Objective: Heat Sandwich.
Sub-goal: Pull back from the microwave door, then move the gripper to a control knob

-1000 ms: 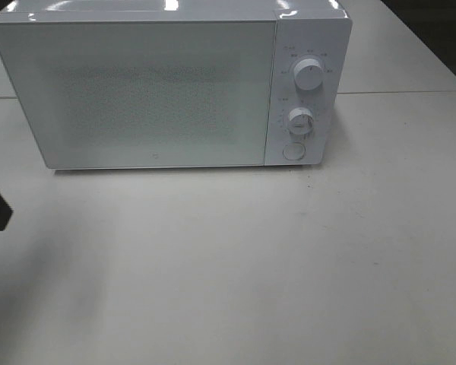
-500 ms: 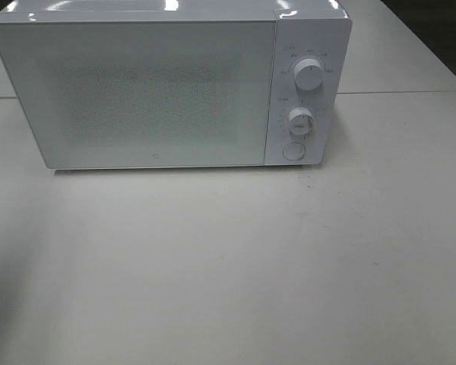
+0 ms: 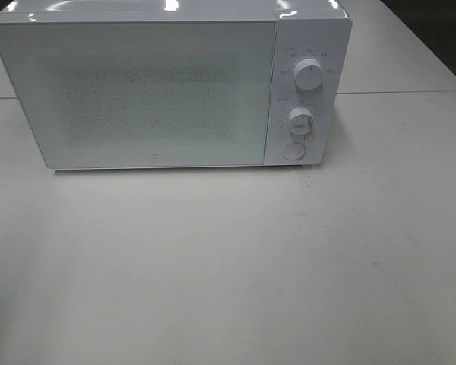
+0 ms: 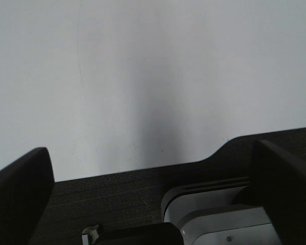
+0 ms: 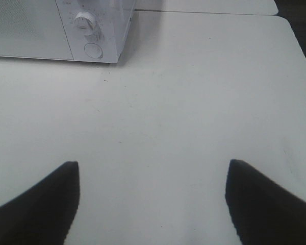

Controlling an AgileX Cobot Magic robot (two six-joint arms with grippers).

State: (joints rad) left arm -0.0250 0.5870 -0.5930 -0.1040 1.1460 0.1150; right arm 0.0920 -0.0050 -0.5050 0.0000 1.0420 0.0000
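Observation:
The sandwich shows in no view. A white microwave (image 3: 159, 91) stands at the back of the table with its door (image 3: 137, 99) closed, and its inside cannot be seen. Two knobs (image 3: 309, 74) and a round button (image 3: 292, 150) sit on its right panel. Neither arm appears in the high view. My left gripper (image 4: 150, 150) is open over the table's edge, nothing between its dark fingers (image 4: 20, 189). My right gripper (image 5: 153, 164) is open and empty above bare table, in front and to the right of the microwave (image 5: 66, 30).
The white table (image 3: 235, 258) stretches in front of the microwave. A second table (image 3: 395, 53) adjoins behind it on the right. In the left wrist view a dark floor strip and a white-grey base (image 4: 214, 214) lie beyond the table edge.
A dark part of the left arm at the left edge of the high view one second ago has withdrawn out of that view. The microwave has not moved.

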